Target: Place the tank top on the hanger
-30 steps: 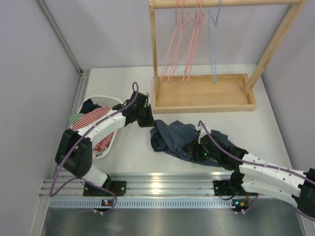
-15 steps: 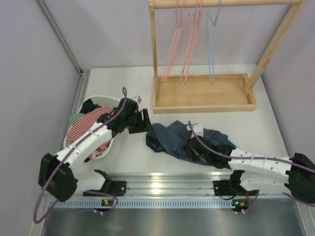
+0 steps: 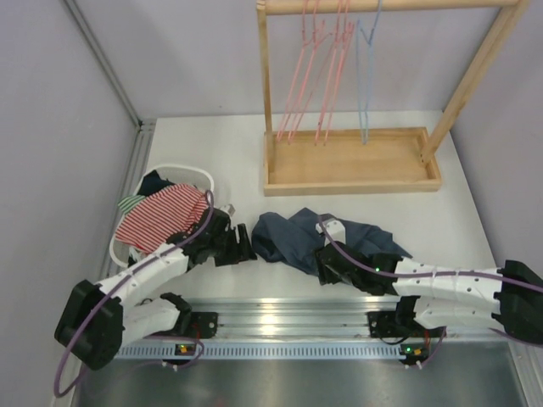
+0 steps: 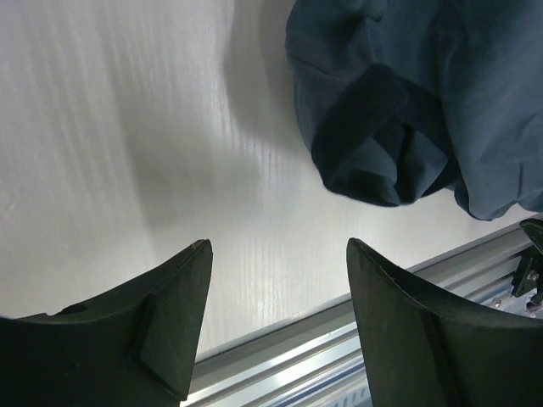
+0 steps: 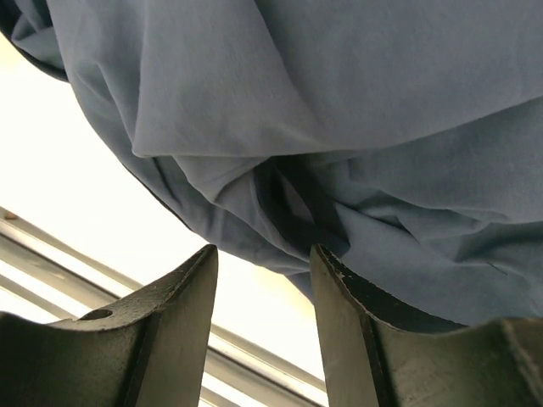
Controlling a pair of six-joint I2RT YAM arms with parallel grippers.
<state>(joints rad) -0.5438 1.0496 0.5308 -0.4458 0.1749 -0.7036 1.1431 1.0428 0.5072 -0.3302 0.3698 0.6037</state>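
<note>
Your left gripper (image 4: 277,250) is spread over the table (image 4: 127,127), just left of the crumpled tank top (image 3: 288,236); your right gripper (image 5: 263,254) stands parted at its near folds. The hanger (image 3: 364,80) hangs far behind.

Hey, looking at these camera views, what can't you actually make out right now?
Tank top print and armholes: every view, buried in its own crumpled folds.
Hanger hook: top view, cut off at the rail by the upper edge.
Basket depths: top view, covered by the striped garment.
</note>
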